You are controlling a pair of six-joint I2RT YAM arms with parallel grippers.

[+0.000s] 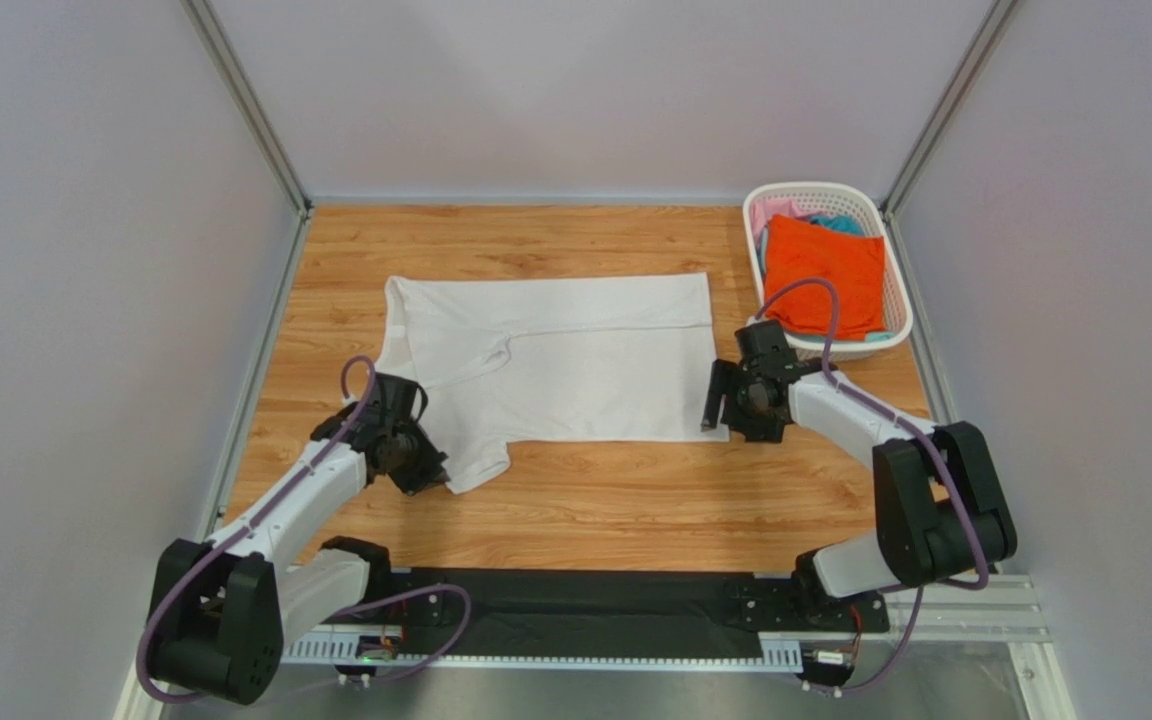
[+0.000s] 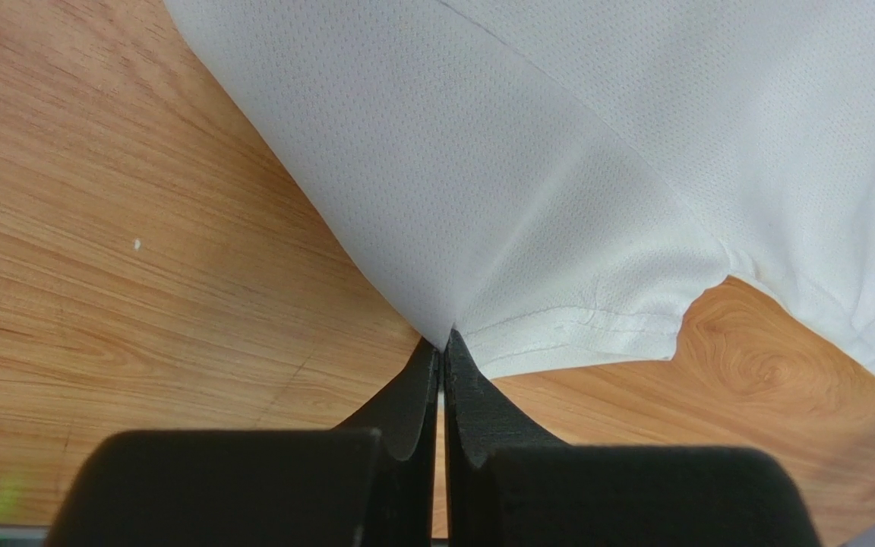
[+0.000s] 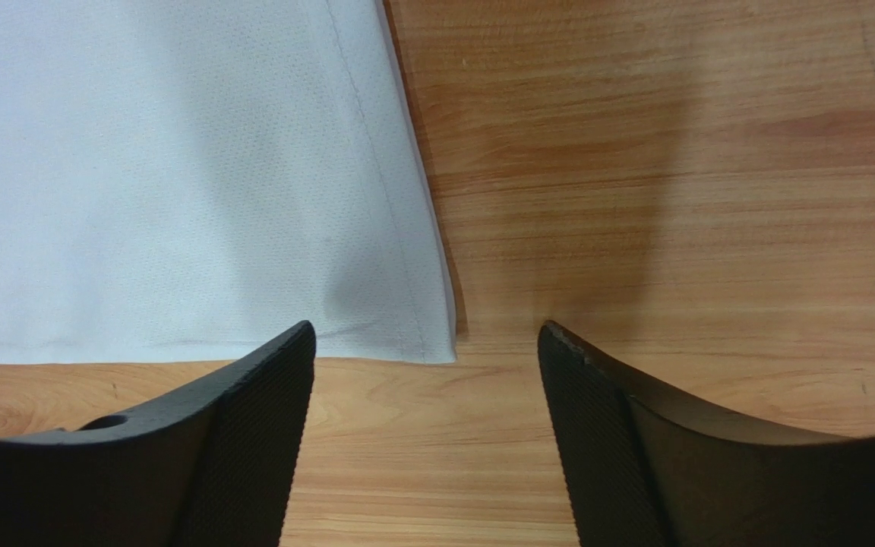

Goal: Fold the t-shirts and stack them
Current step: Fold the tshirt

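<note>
A white t-shirt lies on the wooden table with its far side folded in, its hem to the right and sleeves to the left. My left gripper is shut on the edge of the near sleeve, the cloth pinched between its tips. My right gripper stands open over the shirt's near right hem corner, with the cloth's corner between its fingers. An orange t-shirt lies on top in the basket, with pink and teal cloth under it.
The white lattice basket stands at the table's back right, close behind my right arm. Grey walls close in the table on the left, back and right. A black rail runs along the near edge.
</note>
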